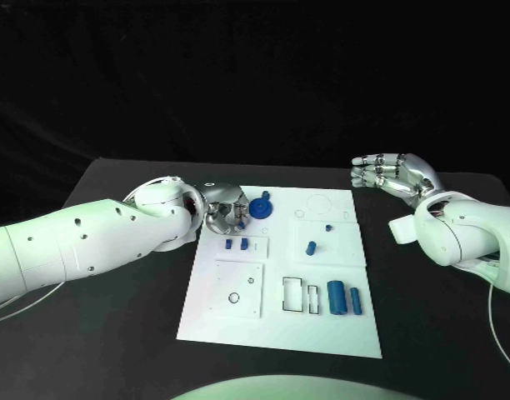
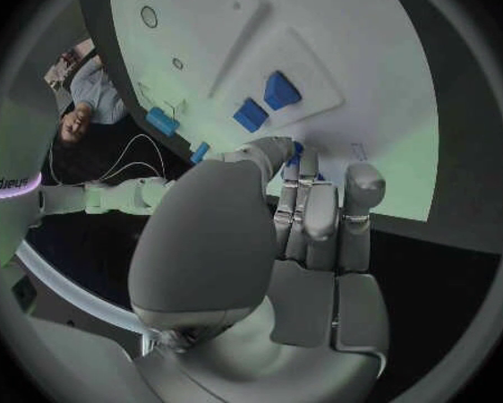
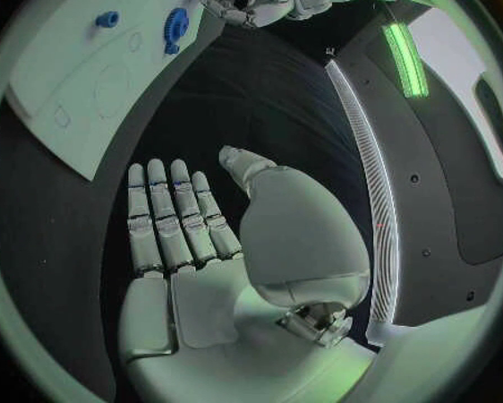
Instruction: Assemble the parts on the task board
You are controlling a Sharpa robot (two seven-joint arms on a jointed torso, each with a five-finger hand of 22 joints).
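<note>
Left robot hand (image 1: 217,213) curled over white rectangular task board (image 1: 327,325) upper left, hold unclear; right robot hand (image 1: 390,173) open, empty; round blue gear part (image 1: 262,206) could be knocked loose

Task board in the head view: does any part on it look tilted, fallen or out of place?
Nothing stands out. The task board lies flat on the black table. Two blue cylinders lie side by side near its front, small blue parts sit further back, and the blue gear is by the left hand. The right hand is beside the board.
</note>
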